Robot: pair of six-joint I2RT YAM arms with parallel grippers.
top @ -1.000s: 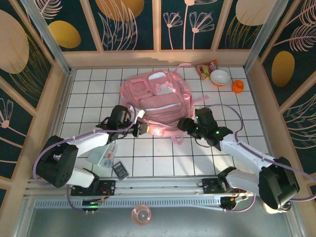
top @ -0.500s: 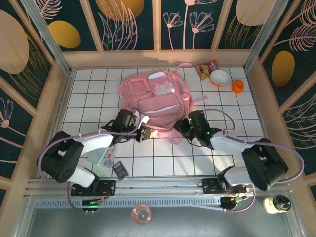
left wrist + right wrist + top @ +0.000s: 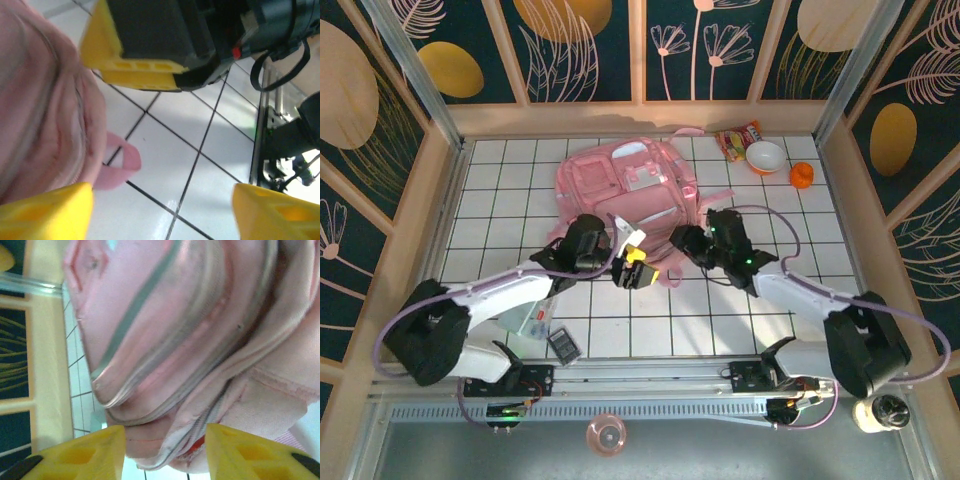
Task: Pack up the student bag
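Beside student bag, left end effector newly agape.

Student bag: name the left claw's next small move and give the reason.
Probably ease the left claw toward the student bag and close on its near edge: its fingers stand wide apart over bare tile, and the bag's pink tab lies close by, not gripped.

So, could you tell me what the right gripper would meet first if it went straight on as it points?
The student bag: in the wrist view its pink fabric lies directly beyond the right gripper, whose jaws stand apart. It looks very close, though depth is unclear.
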